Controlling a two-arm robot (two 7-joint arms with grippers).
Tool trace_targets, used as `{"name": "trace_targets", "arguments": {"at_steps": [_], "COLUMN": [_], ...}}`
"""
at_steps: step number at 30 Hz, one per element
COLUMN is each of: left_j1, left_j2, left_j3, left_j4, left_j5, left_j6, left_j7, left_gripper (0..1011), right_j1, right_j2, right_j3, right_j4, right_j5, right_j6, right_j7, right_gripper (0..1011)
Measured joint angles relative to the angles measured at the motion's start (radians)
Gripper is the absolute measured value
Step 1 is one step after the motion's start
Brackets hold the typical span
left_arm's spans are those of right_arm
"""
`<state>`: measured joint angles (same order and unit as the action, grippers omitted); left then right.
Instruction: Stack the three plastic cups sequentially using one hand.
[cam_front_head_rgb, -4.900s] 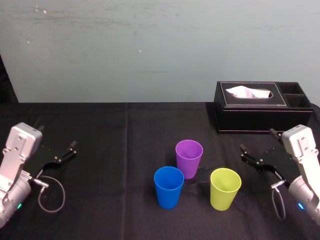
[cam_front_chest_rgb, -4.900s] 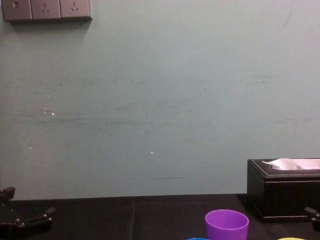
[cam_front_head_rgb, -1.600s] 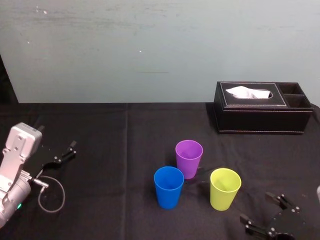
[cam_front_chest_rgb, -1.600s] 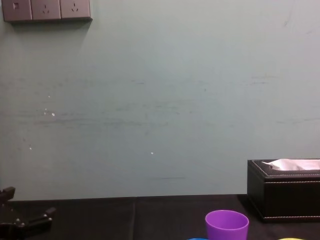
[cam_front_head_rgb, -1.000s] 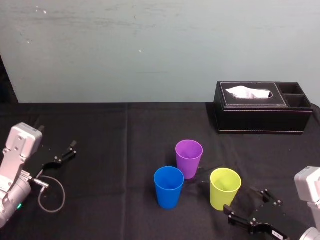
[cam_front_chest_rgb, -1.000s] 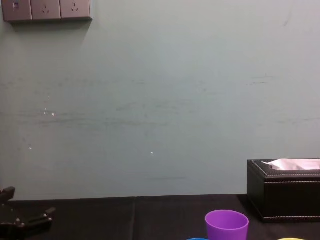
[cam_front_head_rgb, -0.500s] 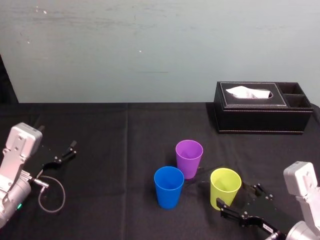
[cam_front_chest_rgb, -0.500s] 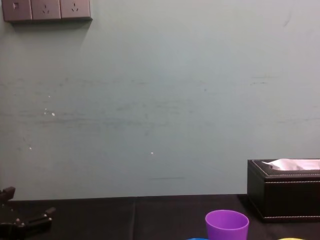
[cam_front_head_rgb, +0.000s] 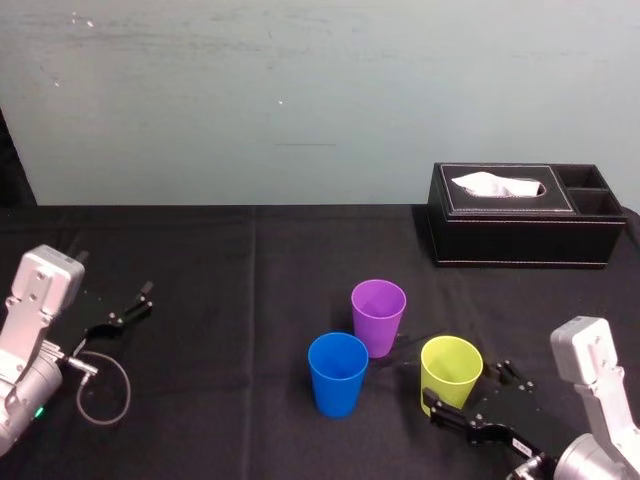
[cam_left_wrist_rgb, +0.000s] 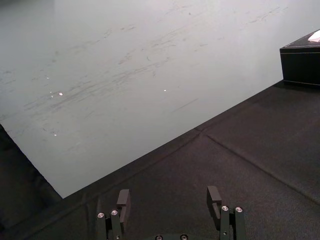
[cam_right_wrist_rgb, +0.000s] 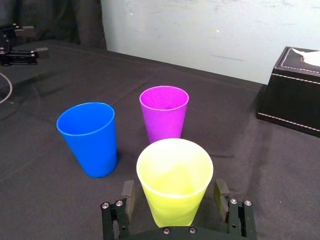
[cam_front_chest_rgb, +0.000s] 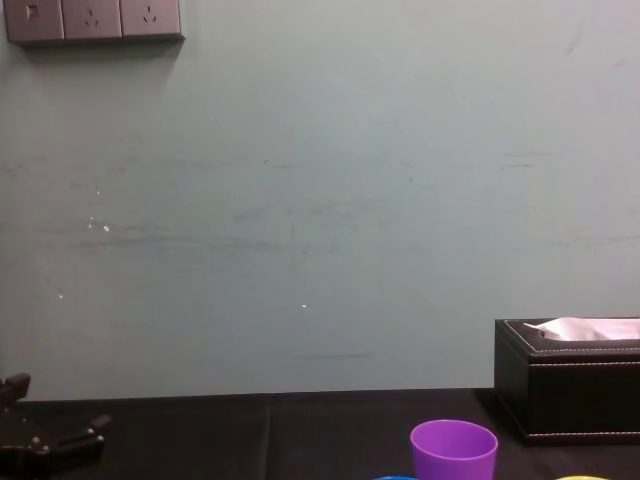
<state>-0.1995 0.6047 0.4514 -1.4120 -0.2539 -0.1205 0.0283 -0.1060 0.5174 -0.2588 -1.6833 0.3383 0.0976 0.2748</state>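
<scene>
Right gripper, jaws apart, straddles yellow-green tapered plastic cup near worktop front edge. Risk: uneven closure could tip cup; smooth taper may slip. Left gripper idle, left edge.

3 cups clustered centrally; tissue box behind right; right pincer straddles rightmost

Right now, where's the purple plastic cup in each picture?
Head view: the purple plastic cup, mid-table behind the blue plastic cup.
Chest view: its top, bottom edge.
Right wrist view: the cup beyond the yellow-green plastic cup that the right gripper straddles.
Left wrist view: idle left gripper, the black tissue box's corner.
Shared landmark: that box.
</scene>
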Motion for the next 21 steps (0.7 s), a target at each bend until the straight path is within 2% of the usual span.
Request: {"name": "trace_targets", "arguments": {"at_steps": [21], "left_j1": [0.000], "left_j2": [0.000], "left_j3": [0.000], "left_j4": [0.000], "left_j5": [0.000], "left_j6": [0.000], "left_j7": [0.000], "left_gripper": [1000], "right_j1": [0.039], "right_j2": [-0.073], "right_j3": [0.006], "right_j4": [0.049], "right_j5": [-0.057], "right_j6": [0.011], "right_j7": [0.022], "right_gripper": [1003]}}
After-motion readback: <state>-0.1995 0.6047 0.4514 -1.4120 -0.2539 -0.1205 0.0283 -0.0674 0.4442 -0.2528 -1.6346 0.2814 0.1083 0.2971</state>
